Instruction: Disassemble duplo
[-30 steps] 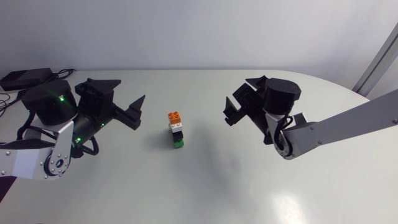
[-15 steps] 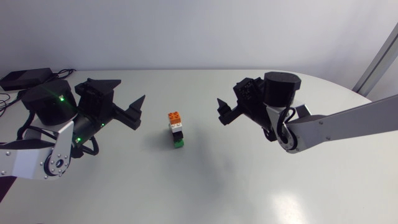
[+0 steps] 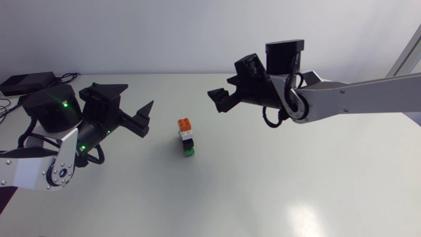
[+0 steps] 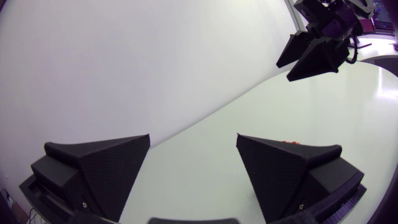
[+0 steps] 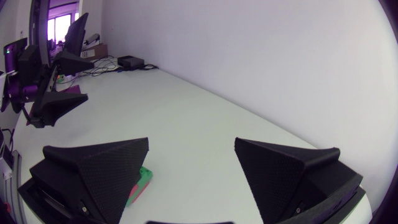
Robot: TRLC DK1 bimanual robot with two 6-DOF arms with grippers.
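Observation:
A small duplo stack point(image 3: 187, 137) stands upright mid-table, orange brick on top, white in the middle, green at the base. My left gripper point(image 3: 138, 97) hangs open to its left, nothing between its fingers. My right gripper point(image 3: 222, 88) is open too, raised above the table behind and to the right of the stack. In the left wrist view the left gripper point(image 4: 193, 137) is wide open, a sliver of the orange brick point(image 4: 289, 143) shows past one finger, and the right gripper point(image 4: 314, 53) is far ahead. In the right wrist view the green brick point(image 5: 142, 180) peeks out beside a finger of the open right gripper point(image 5: 191, 140).
A flat black box point(image 3: 26, 82) with cables lies at the table's back left corner. The left arm's forearm and wrist take up the left side. The table's curved edge runs along the back right.
My right arm has lifted and swung leftward toward the back, bringing its open gripper closer to the stack. The left arm and the stack have stayed put.

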